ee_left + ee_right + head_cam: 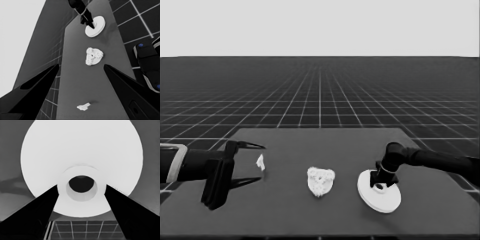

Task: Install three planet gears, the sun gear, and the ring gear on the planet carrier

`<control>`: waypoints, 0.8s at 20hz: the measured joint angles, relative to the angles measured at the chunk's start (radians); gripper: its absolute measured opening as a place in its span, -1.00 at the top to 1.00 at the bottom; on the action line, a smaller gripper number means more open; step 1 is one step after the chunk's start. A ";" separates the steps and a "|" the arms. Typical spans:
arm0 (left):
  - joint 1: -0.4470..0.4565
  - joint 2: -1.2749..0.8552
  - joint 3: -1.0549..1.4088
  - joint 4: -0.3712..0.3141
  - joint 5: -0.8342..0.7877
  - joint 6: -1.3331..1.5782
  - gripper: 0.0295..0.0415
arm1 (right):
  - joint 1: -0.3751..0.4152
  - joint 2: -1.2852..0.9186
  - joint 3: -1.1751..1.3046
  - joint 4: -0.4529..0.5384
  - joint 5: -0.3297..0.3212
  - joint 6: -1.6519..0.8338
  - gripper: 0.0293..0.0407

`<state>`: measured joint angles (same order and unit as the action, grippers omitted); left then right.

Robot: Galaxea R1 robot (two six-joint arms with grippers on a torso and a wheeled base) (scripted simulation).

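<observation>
1. Larger round part (379,194), the ring gear: a thick white disc held by the right gripper at the lower right of the head view, tilted and raised off the tabletop (310,210). It stands well apart from the gear cluster, so its fitting on top is judged not yet done.
2. Right gripper (380,181): the arm enters from the right edge, bends at a dark elbow and points steeply down onto the disc's raised hub. In the right wrist view the two jaws hold the hub (82,186).
3. Gear cluster (320,180): small white toothed gears packed together at lower centre, hiding the smaller round part presumed beneath. This is judged the seat awaiting the disc.
4. Thin white piece (261,162): lies left of centre, just beside the left jaws' tips, untouched.
5. Left gripper (260,162): parked at the left edge, arm level, jaws wide apart and holding nothing.
</observation>
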<state>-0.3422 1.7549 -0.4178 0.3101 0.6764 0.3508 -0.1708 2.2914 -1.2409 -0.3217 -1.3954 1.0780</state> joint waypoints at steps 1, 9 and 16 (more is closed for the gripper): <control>0.000 0.000 0.000 0.000 0.000 0.000 -0.49 | 0.000 0.000 0.000 0.000 0.000 0.000 0.03; 0.000 0.000 0.000 0.000 0.000 0.000 -0.49 | 0.175 -0.045 0.102 0.150 -0.095 0.034 0.03; 0.000 0.000 0.000 0.000 0.000 0.000 -0.49 | 0.224 -0.048 0.107 0.194 -0.116 0.035 0.03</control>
<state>-0.3422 1.7549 -0.4178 0.3101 0.6764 0.3508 0.0528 2.2432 -1.1335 -0.1276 -1.5114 1.1131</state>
